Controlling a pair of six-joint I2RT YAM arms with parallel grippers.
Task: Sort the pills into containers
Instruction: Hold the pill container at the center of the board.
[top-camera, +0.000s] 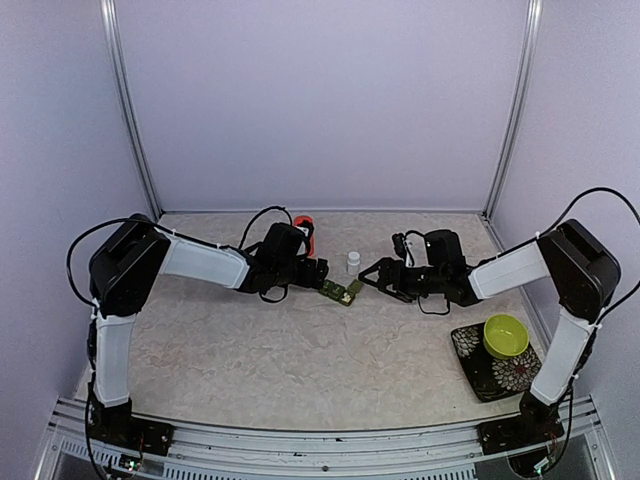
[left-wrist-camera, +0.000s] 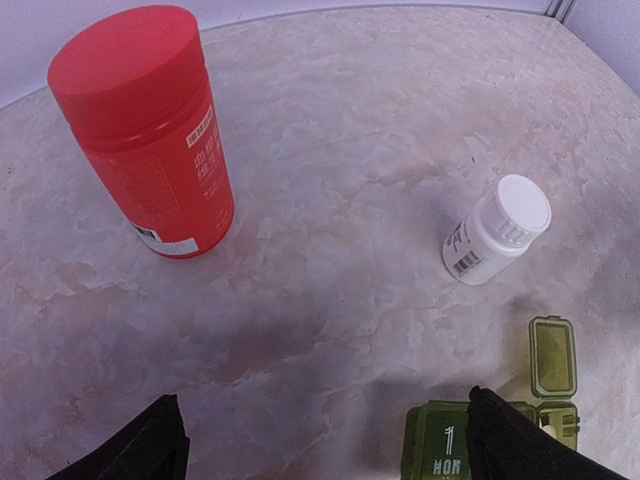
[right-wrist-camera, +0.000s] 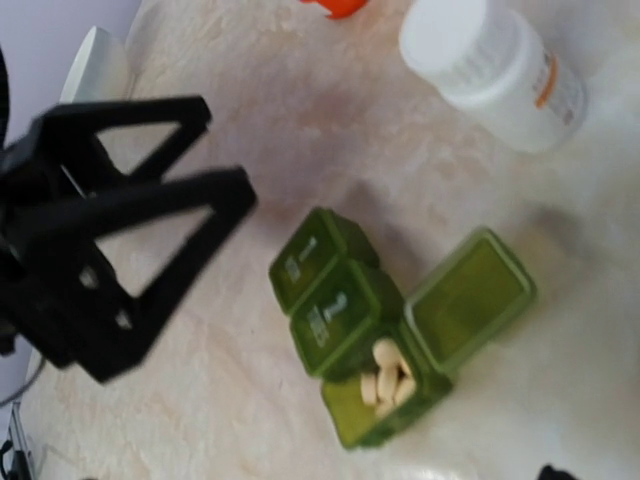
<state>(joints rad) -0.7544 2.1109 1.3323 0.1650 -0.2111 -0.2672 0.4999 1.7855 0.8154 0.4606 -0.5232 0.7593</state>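
The containers are a dark green pill box (top-camera: 342, 292) with three compartments, lying between both grippers. In the right wrist view the pill box (right-wrist-camera: 350, 310) has one end lid (right-wrist-camera: 470, 292) flipped open over several pale pills (right-wrist-camera: 388, 375); the other two lids are shut. My left gripper (top-camera: 318, 272) is open just left of the box, and its right finger (left-wrist-camera: 512, 440) is beside the box's "MON" end (left-wrist-camera: 440, 450). My right gripper (top-camera: 368, 280) is open just right of the box and holds nothing; only one fingertip (right-wrist-camera: 553, 472) shows in its own view.
A red-orange bottle (left-wrist-camera: 150, 130) and a small white bottle (left-wrist-camera: 497, 230) stand upright behind the box. A lime-green bowl (top-camera: 505, 335) sits on a dark patterned plate (top-camera: 480, 372) at the front right. The left gripper's black fingers (right-wrist-camera: 120, 230) fill the left of the right wrist view.
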